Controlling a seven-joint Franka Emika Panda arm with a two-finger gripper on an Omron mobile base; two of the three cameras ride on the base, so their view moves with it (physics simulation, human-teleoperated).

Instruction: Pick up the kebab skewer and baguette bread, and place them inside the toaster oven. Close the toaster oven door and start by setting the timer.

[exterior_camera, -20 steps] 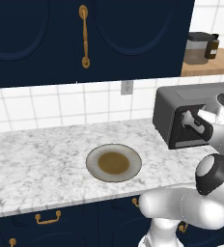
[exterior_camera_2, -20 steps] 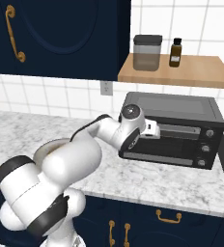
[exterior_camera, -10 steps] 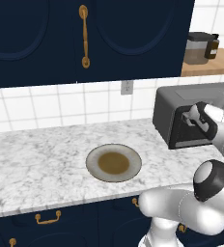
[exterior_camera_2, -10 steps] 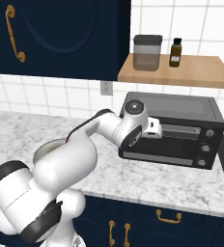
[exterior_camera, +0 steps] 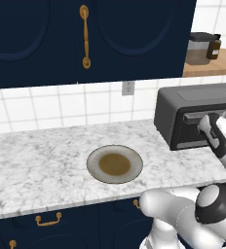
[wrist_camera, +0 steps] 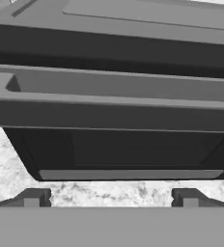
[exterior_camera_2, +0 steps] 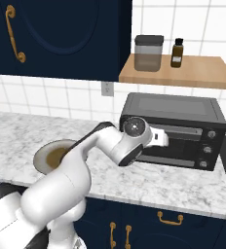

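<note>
While jaws spread before bar handle (wrist_camera: 114,91), toaster oven (exterior_camera_2: 176,129) dark grey, door (wrist_camera: 123,149) shut

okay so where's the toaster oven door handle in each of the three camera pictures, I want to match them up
Left base view: the handle is the bar across the top of the toaster oven front, far right, by the gripper.
Right base view: the bar runs right of the arm's wrist, above the window.
Hand view: the bar spans the upper middle.
Shared landmark: the marble counter under the oven.
</note>
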